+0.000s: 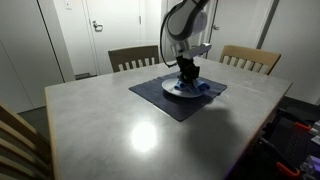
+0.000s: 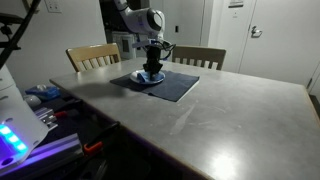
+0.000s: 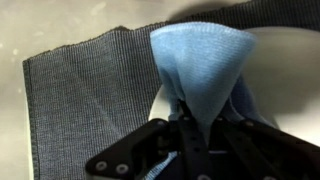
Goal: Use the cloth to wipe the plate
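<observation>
A white plate (image 1: 176, 89) lies on a dark placemat (image 1: 160, 100) on the far half of the table; it shows in both exterior views (image 2: 143, 80). My gripper (image 1: 187, 76) is down on the plate and shut on a light blue cloth (image 3: 200, 60). In the wrist view the cloth fans out from between my fingers (image 3: 196, 128) and covers part of the plate (image 3: 285, 60). The placemat (image 3: 90, 90) spreads to the left there. The cloth also shows in an exterior view (image 1: 204, 87) beside my fingers.
A grey table (image 1: 120, 135) with two wooden chairs at its far side (image 1: 133, 57) (image 1: 250, 59). Another chair back (image 1: 18, 140) stands at the near corner. Equipment and cables (image 2: 40, 110) sit beside the table. Doors and walls lie behind.
</observation>
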`<state>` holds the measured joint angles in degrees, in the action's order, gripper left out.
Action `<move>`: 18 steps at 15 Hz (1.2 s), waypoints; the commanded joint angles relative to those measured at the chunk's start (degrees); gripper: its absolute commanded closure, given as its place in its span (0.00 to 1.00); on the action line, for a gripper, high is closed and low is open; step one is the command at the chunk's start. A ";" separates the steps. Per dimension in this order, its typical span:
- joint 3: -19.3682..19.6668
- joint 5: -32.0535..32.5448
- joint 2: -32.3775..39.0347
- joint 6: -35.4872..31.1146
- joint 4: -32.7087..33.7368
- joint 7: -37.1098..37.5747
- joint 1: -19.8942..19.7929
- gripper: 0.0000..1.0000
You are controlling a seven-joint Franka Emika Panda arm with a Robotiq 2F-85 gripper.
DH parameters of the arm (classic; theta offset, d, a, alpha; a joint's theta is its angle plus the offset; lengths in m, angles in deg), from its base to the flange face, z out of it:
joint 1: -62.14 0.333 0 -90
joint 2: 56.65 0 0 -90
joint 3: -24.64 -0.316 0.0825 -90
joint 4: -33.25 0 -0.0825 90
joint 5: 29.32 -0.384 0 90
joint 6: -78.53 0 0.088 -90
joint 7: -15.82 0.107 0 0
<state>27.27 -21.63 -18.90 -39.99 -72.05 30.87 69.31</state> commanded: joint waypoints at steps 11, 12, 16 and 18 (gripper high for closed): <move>-0.40 1.58 2.31 -19.49 -1.88 1.35 1.87 0.97; -0.86 0.99 2.16 -17.88 -1.63 1.18 2.09 0.97; -2.68 0.26 1.53 -15.33 -1.42 -0.94 2.43 0.97; -3.20 0.88 1.41 -15.30 -1.24 -2.13 2.81 0.97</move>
<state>25.61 -19.75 -19.99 -55.24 -73.87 31.09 71.62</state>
